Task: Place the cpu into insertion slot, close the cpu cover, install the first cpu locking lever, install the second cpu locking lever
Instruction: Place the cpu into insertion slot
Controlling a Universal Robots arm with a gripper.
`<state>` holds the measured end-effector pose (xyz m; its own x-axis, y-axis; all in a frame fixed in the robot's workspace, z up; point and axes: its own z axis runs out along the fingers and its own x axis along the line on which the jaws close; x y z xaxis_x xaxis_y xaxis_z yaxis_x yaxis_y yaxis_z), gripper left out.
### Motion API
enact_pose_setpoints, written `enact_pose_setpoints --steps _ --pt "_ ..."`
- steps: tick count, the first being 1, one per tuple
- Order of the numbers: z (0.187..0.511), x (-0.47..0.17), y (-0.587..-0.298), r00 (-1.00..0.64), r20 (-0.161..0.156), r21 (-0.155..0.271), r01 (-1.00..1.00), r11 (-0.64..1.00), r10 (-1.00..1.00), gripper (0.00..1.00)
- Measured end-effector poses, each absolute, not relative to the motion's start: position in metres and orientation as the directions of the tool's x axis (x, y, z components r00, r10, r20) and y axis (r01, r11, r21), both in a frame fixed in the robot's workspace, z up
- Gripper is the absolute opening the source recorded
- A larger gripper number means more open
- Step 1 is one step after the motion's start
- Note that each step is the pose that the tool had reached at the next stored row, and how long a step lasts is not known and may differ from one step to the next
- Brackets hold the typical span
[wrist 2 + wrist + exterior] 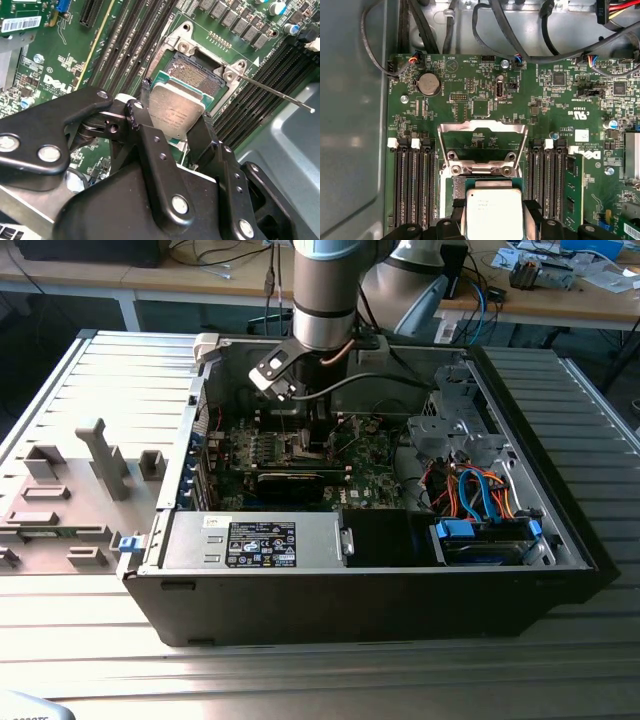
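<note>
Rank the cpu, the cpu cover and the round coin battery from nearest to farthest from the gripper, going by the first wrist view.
1. The cpu, held in the jaws of the gripper.
2. The cpu cover, standing open just past the cpu.
3. The coin battery, farther out on the green board, near the case wall.

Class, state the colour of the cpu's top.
Silvery-tan; the cpu shows best in the first wrist view.

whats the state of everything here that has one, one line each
insertion slot, open, contacts bare
cpu, gripped, over the insertion slot, not seated
cpu cover, swung open
locking lever, unlatched, sticking out
gripper, jaws shut on the cpu
</note>
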<state>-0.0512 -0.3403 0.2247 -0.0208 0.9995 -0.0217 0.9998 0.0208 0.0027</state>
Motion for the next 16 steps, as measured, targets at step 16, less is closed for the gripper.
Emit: enact_pose_setpoints --steps 16 --pt "0.212 -0.056 -0.335 -0.011 -0.022 0.003 1.0 0.011 1.0 0.54"
